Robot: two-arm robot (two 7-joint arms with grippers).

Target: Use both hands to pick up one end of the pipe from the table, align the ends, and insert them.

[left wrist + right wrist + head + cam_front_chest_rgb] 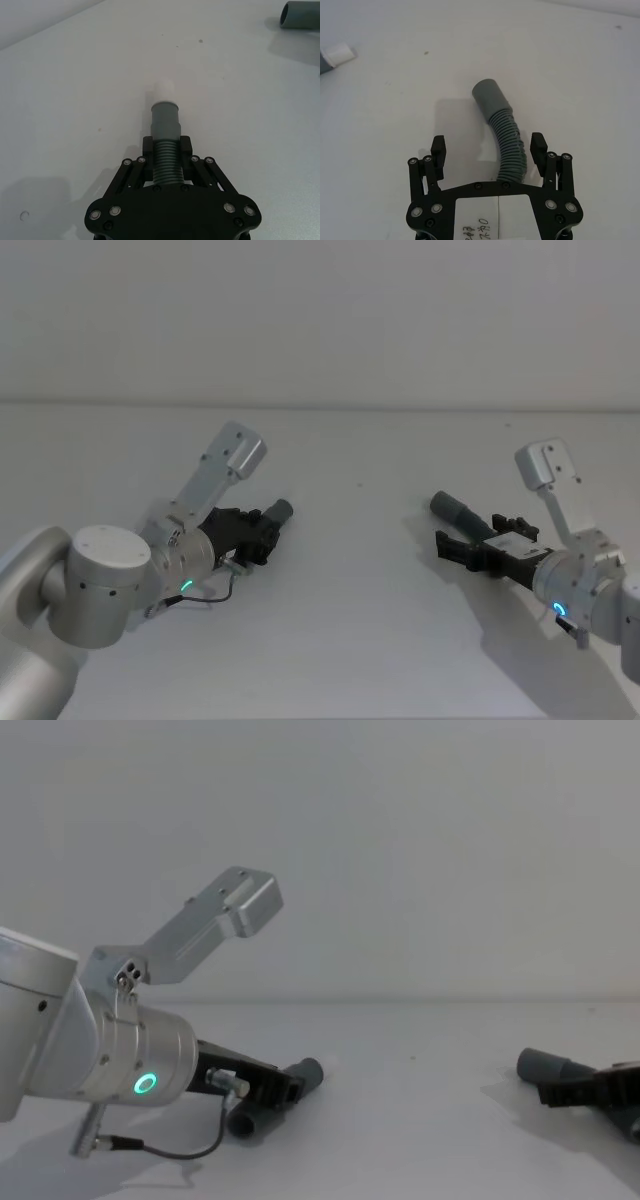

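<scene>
**Left arm.** My left arm reaches forward and inward, low over the table (340, 650), its wrist ring (147, 1083) lit green. My left gripper (262, 530) is drawn narrow on the short piece (165, 125), with its fingers (149, 146) pinching the ribbed section from both sides. The grey collar and the white tip (163, 92) project ahead of the fingers, toward the table's middle.

**Right arm.** My right arm comes in low from the right, angled inward. My right gripper (488, 145) stands wide and holds nothing, one finger on either side of the ribbed part of the longer piece (506, 140). That piece lies on the table and curves closer to one finger; whether it touches that finger I cannot tell. Its collared mouth (487, 95) points away from the gripper.

**Views compared.** The head view sets the two pieces well apart. The chest view, from the side, gives the short piece's rear end (248, 1122) hanging below the left gripper, close to the table. Each wrist view catches the other piece's end far off.
</scene>
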